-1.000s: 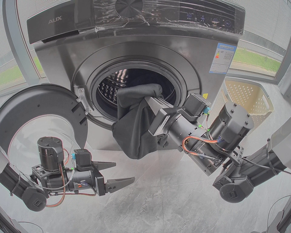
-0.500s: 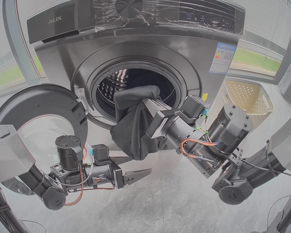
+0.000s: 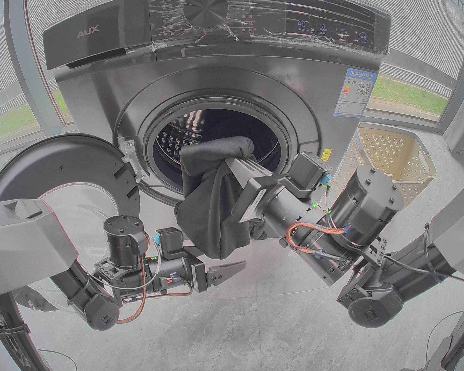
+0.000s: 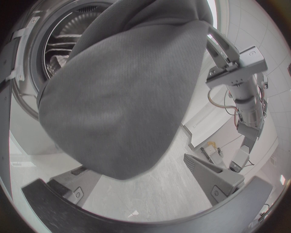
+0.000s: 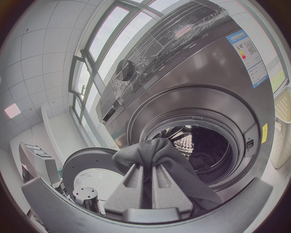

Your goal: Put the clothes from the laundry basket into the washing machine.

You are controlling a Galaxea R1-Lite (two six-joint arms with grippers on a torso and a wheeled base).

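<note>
Item: dark grey garment (image 3: 212,207). Soft, light, limp knit. Upper fold at the washing machine (image 3: 193,77) drum mouth, the rest hanging outside. Right pincer (image 3: 233,162) clamped on the upper fold. Left pincer (image 3: 220,264) spread apart just beneath the hanging end; probably the best second hold, on bunched cloth.

Counted one washing machine (image 3: 96,96). It had one round door (image 3: 58,164), one dial (image 3: 205,10) and two stickers: one blue-and-white label (image 3: 355,92) and one small yellow sticker (image 3: 327,154). There was one laundry basket (image 3: 401,154). One dark garment (image 3: 212,203) hung at the drum mouth. More dark cloth (image 5: 209,157) lay deeper in the drum, pieces couldn't be counted. There were two grippers: left gripper (image 3: 224,263) and right gripper (image 3: 232,163).
</note>
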